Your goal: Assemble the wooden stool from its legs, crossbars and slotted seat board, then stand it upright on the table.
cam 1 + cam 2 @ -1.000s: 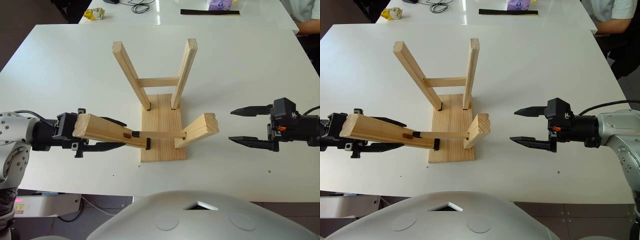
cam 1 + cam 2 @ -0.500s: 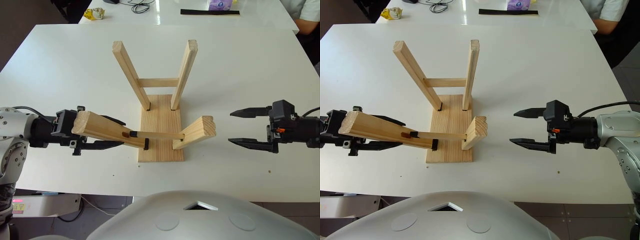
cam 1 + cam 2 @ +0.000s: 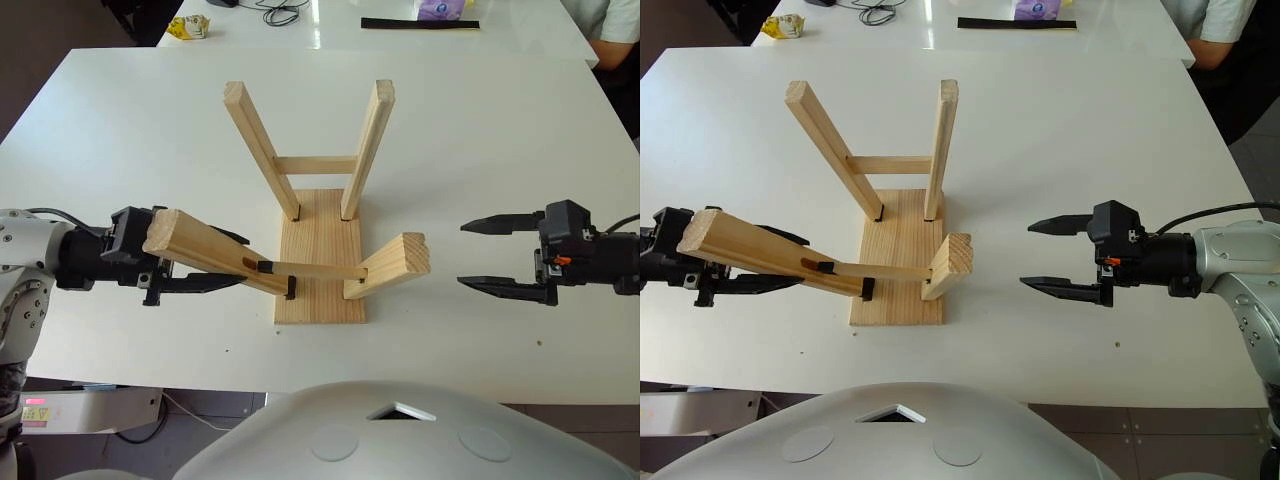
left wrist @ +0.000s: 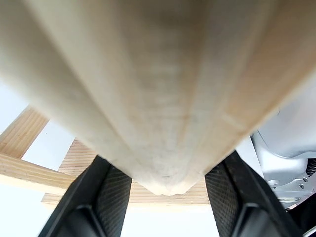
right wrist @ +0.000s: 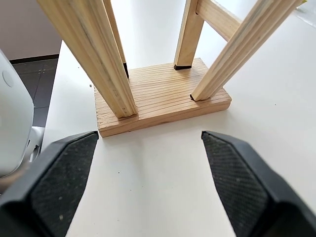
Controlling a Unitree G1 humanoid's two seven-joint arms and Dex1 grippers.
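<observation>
So the seat board lies slot-side up in the middle of the table, since the stool gets built upside down. The far legs and their crossbar stand in the far slots already. The left gripper is clamped on the near left leg, which leans out left. My guess is it's steering the foot into its slot, with the near crossbar fixed to the near right leg but not yet in this one's hole. The right gripper hangs spread wide, well right of that leg, probably ready to steady it.

The white table carries the slotted seat board lying flat near its middle
</observation>
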